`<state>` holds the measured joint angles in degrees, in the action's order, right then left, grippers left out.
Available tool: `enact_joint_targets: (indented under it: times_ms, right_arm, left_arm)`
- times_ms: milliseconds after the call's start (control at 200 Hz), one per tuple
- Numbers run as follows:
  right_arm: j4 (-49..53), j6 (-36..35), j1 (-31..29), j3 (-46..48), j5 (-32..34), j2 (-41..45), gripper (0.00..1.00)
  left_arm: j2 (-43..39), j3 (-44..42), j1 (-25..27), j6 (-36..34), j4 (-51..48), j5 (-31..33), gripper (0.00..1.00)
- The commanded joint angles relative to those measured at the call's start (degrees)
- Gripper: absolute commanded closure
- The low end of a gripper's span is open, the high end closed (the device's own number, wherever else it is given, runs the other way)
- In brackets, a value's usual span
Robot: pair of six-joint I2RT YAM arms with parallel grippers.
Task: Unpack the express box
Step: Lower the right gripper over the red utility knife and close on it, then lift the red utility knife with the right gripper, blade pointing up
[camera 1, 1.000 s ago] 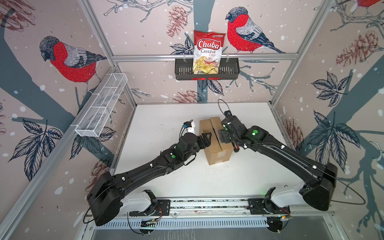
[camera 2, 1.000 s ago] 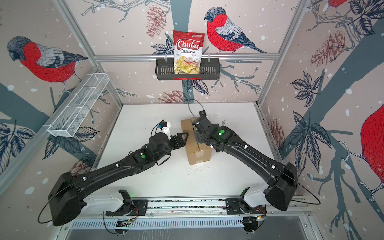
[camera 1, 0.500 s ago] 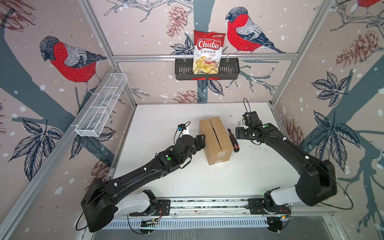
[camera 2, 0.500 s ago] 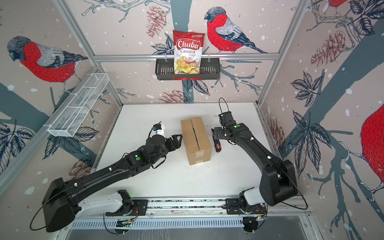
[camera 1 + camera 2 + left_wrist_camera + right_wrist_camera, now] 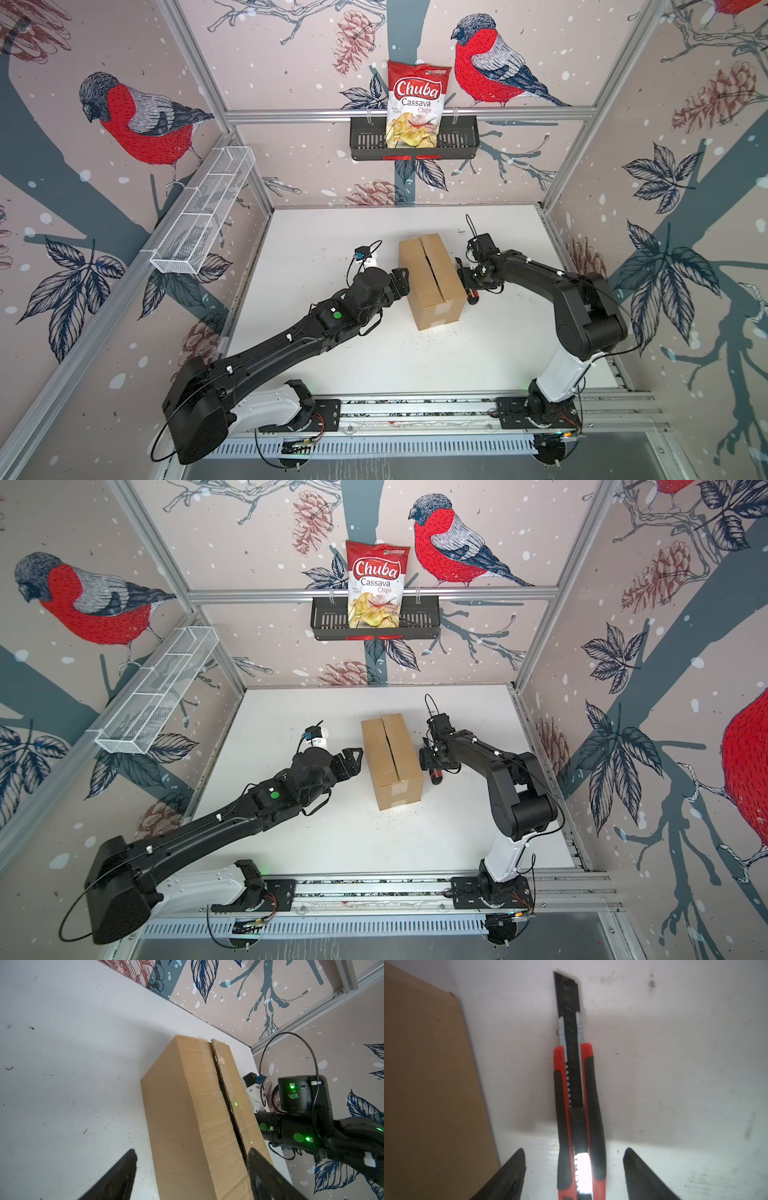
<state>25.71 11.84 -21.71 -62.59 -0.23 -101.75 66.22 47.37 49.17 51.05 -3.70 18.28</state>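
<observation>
We find the express box (image 5: 432, 278) at the middle of the white table (image 5: 332, 232), standing on its base with both top flaps lying flat.

**Done, as judged:** the centre seam (image 5: 226, 1093) shows as a dark open slit along the top, with raw corrugated edge exposed. A scrap of tape remains at the far end. We take the cutting of the top seam as complete or nearly so. Tape also shows on the near end face in both top views.

**Tool:** a red and black utility knife (image 5: 575, 1088) lies flat on the table just beside the box's right long side, its blade (image 5: 566, 995) extended.

**Grippers:** the right gripper (image 5: 574, 1150) hangs over the knife handle with its fingers spread, one on each side and clear of it. It grips nothing. The left gripper (image 5: 355, 762) is also spread and empty, just beside the box's left long side at the height of the top edge. We cannot tell whether it touches the cardboard.

**Outstanding:** the flaps are not yet lifted, the interior is hidden and nothing lies out on the table. Opening the flaps and removing the contents remain, so the task is still at an early stage.

**Hazard noted:** the exposed blade lies close to where the right arm must work.
</observation>
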Motion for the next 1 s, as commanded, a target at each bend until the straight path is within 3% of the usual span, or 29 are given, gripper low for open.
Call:
enact_joint_targets:
  times_ms: [0,645,996]
  right_arm:
    - [-1.70,-0.85,-0.17,-0.04,-0.13,-1.23,0.33]
    - [-2.49,1.47,-0.87,4.34,2.76,-0.22,0.75]
    - [3.79,3.84,-0.78,7.31,2.47,9.45,0.80]
  left_arm:
    - [-0.59,-0.24,-0.21,-0.36,-0.51,1.17,0.17]
    - [-4.40,-2.97,-0.57,-0.50,0.23,1.64,0.17]
    - [-4.37,-4.21,-0.56,-1.38,2.83,-0.09,0.17]
